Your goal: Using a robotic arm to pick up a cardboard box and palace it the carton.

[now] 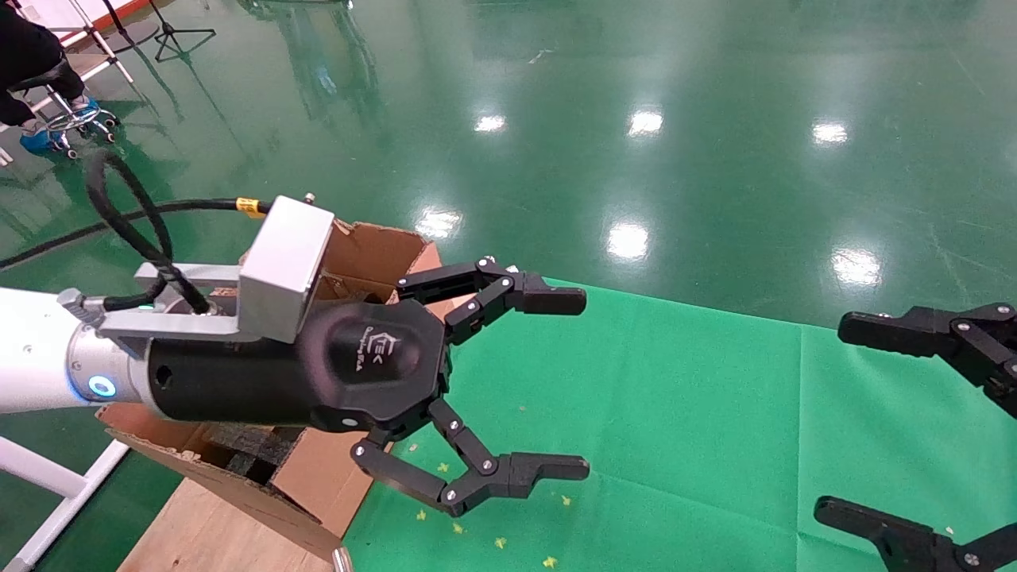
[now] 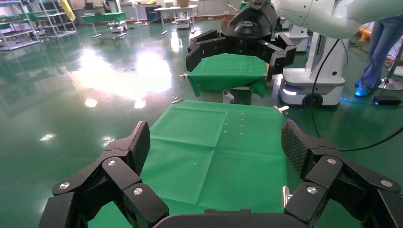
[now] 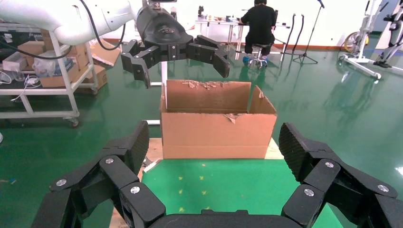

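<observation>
The carton stands at the left end of the green-covered table, flaps up, with black foam inside. The right wrist view shows its plain side. The white-and-silver robotic arm's left gripper hangs open and empty just right of the carton, above the cloth. It also shows as the left gripper above the carton's far wall. In its own view the left gripper frames only bare cloth. My right gripper is open at the table's right end. The cardboard box is in view.
The carton rests on a wooden board. Shiny green floor surrounds the table. A seated person and stands are far left. A white robot base and a second green table lie beyond the right gripper.
</observation>
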Available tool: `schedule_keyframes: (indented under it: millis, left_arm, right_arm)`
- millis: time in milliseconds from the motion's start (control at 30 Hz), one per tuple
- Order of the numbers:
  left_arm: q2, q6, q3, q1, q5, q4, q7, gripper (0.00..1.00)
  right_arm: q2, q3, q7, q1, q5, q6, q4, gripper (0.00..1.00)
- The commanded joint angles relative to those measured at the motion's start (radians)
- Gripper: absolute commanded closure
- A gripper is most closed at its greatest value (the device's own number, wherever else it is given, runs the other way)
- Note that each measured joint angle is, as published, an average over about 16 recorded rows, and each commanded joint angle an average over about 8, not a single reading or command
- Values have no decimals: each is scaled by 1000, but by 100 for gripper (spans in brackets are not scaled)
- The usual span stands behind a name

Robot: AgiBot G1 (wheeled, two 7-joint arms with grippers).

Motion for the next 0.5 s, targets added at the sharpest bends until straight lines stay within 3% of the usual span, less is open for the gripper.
schedule_keyframes:
  millis: [33, 500]
  left_arm:
    - [0, 0, 0, 0, 0, 0, 0, 0]
    - [0, 0, 0, 0, 0, 0, 0, 0]
  right_arm:
    - [0, 0, 0, 0, 0, 0, 0, 0]
    - [0, 0, 0, 0, 0, 0, 0, 0]
